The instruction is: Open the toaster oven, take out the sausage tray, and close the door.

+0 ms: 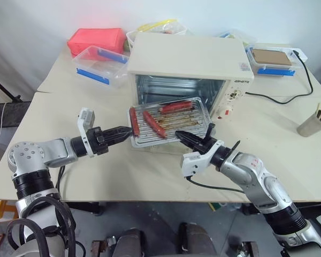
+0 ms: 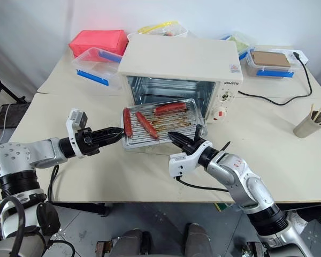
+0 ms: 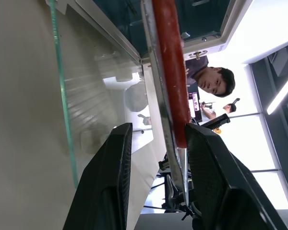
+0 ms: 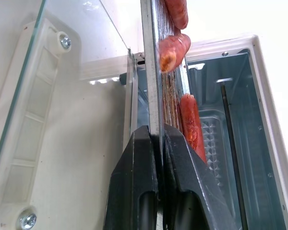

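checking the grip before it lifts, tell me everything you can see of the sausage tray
The sausage tray is shallow, silver metal, ridged, with rounded corners and three red-brown sausages. It sits pulled out over the open glass door. The right claw is shut on its front rim; the left claw straddles its left edge, not yet clamped.

We see the cream toaster oven [image 1: 190, 59] with its glass door [image 4: 62, 96] dropped open, and the silver sausage tray [image 1: 171, 126] drawn out.

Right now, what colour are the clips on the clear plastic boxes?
Blue clips, clearest in the left eye view.
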Robot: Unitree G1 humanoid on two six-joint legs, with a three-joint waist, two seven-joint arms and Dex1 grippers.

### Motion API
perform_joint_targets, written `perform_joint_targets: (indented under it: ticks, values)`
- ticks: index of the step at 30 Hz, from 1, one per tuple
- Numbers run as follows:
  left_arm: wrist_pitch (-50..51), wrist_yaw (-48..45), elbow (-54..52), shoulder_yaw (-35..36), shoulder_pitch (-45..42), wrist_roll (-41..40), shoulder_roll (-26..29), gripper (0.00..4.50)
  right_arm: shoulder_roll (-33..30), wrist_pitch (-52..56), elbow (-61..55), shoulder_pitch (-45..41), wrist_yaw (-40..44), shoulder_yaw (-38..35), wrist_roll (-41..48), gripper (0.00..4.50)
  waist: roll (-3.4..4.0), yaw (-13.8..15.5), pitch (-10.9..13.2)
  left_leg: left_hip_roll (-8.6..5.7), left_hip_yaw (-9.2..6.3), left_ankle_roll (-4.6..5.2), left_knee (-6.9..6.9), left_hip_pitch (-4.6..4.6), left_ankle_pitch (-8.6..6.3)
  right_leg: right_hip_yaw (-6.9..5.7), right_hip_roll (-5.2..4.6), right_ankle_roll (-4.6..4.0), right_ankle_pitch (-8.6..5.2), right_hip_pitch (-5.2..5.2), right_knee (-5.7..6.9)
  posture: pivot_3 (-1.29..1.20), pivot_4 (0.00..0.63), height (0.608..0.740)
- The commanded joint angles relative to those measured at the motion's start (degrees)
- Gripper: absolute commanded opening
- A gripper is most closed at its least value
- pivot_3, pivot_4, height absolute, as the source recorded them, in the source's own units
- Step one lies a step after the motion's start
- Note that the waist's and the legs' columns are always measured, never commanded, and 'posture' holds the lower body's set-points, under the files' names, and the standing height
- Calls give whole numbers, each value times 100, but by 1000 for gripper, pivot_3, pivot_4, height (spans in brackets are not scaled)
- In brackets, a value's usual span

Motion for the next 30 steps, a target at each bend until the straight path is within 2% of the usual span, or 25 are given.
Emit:
perform_joint_targets:
  ticks: [1,13,17,21,27,30]
  values:
    - [-28,-24,-28,65,8,41,-77,1791,65,-100,-124,-151,-21,-57,148,0,0,0,0,0,0,0,0,0,0,0,0,0,0,0,0,0,150,740]
    - [9,248,67,-87,-307,70,-483,1791,120,-234,-47,-223,138,41,274,0,0,4,0,-1,1,0,0,0,0,0,0,0,0,0,0,0,150,740]
    - [9,546,353,127,-499,19,-700,1791,128,-271,-35,-233,174,73,332,0,-1,11,0,-2,1,0,0,0,0,1,-1,0,0,0,0,0,150,740]
    - [9,657,399,-5,-471,-3,-648,1791,124,-278,-32,-224,198,52,368,0,-1,-3,0,-2,2,0,0,0,0,0,0,0,0,0,1,0,150,740]
    - [9,974,704,200,-518,-391,-746,81,132,-304,-50,-196,255,16,463,0,-1,0,0,-1,0,0,0,1,0,1,0,0,0,0,1,0,150,740]
    - [9,1265,987,228,-565,-788,-710,32,118,-277,-60,-175,349,10,583,0,-2,3,-1,-2,-1,0,1,1,0,2,-1,0,0,0,1,0,150,740]
